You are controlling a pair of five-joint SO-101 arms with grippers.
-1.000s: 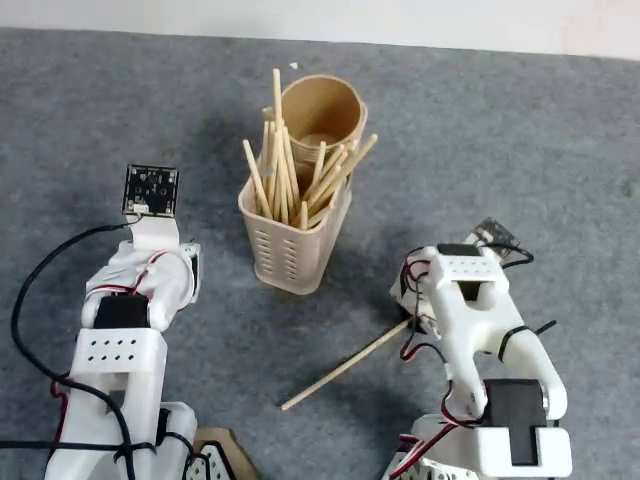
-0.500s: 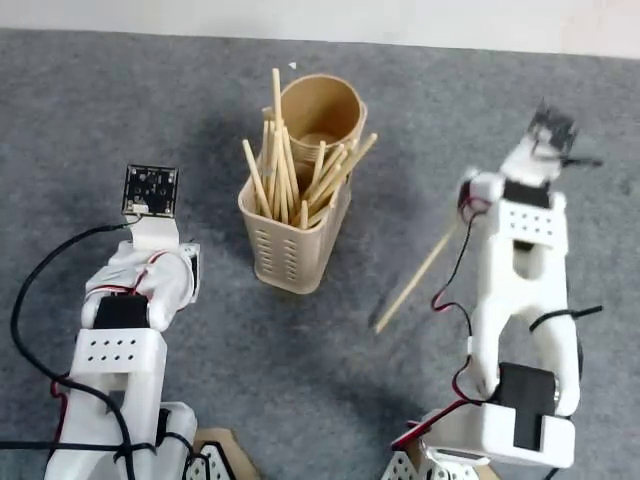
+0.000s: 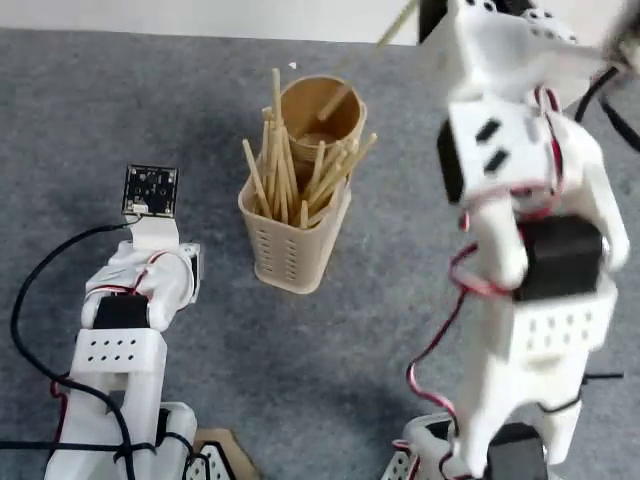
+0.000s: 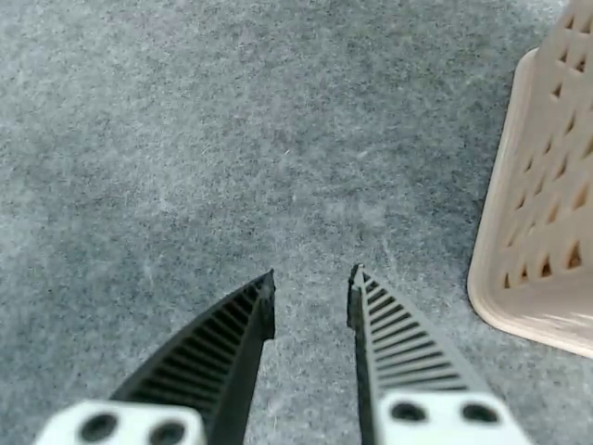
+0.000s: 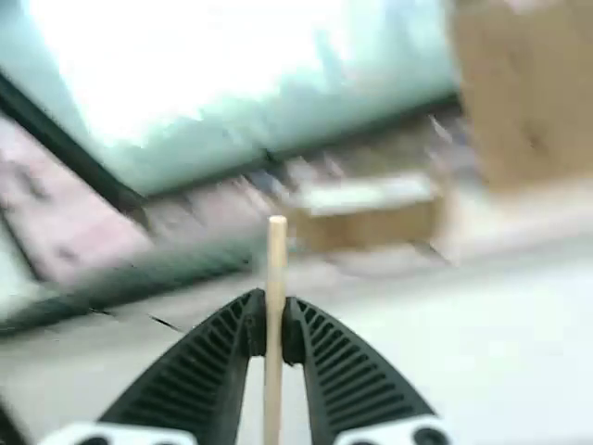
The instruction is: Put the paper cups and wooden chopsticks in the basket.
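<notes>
Right tool clamped on one wooden chopstick, arm high over the table's far side. In the high view the stick slants down toward the paper cup, which sits in the basket w/ a bundle of chopsticks. Left tool, fingers apart and holding nothing, hangs low over the grey table, near the basket.
</notes>
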